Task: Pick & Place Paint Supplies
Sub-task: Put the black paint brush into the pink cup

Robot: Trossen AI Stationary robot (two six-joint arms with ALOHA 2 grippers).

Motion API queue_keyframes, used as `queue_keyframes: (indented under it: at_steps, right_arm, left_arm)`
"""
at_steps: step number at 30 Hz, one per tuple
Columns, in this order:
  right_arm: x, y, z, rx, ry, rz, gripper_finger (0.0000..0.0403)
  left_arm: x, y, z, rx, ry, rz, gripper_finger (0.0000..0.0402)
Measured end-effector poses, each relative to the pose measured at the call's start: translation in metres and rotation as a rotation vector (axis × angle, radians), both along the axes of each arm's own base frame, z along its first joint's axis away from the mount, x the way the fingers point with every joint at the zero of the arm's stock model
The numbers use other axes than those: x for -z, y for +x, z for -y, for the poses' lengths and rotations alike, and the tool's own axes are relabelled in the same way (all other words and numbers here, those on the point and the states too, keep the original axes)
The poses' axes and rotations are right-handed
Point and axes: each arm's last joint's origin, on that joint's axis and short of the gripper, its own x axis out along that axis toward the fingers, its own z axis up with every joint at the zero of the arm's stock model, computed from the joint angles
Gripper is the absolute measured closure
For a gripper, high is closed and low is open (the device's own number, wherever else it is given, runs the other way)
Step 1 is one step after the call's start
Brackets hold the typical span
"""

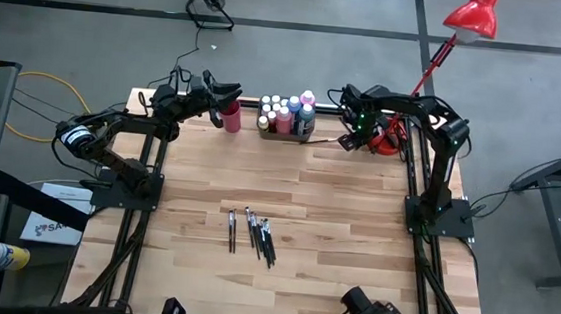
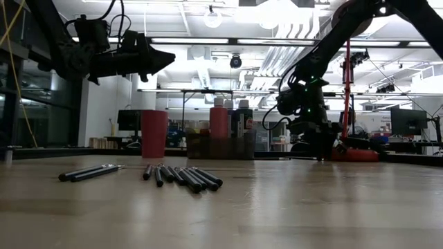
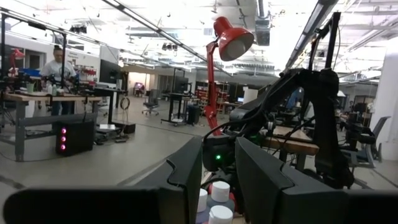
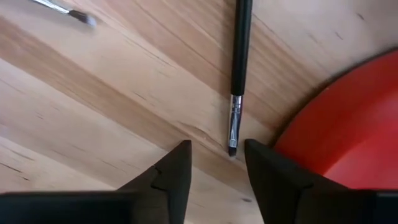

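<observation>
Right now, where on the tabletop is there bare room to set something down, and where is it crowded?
Free: the wide wood band between the tray of paint bottles and the loose paintbrushes, plus the near corners of the table. Crowded: the far edge, where the red cup, the tray, the left pincer, the right pincer and the lamp base bunch together.

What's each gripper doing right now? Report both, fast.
Left gripper: fingers slightly apart, holding nothing, above the paint bottles.
Right gripper: fingers apart around a paintbrush tip, no grip yet.

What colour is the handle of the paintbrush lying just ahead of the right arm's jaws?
Black, with a silver ferrule; the paintbrush shows best in the right wrist view.
</observation>
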Motion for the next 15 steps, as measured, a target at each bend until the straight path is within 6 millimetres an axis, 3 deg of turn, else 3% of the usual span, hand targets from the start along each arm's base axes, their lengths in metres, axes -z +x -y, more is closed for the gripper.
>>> queue_keyframes:
  at_steps: [15]
  right_arm:
    - [0.008, 0.010, -0.007, -0.026, -0.004, -0.041, 0.0321]
  left_arm:
    - [0.000, 0.000, 0.000, 0.003, -0.008, 0.003, 0.0306]
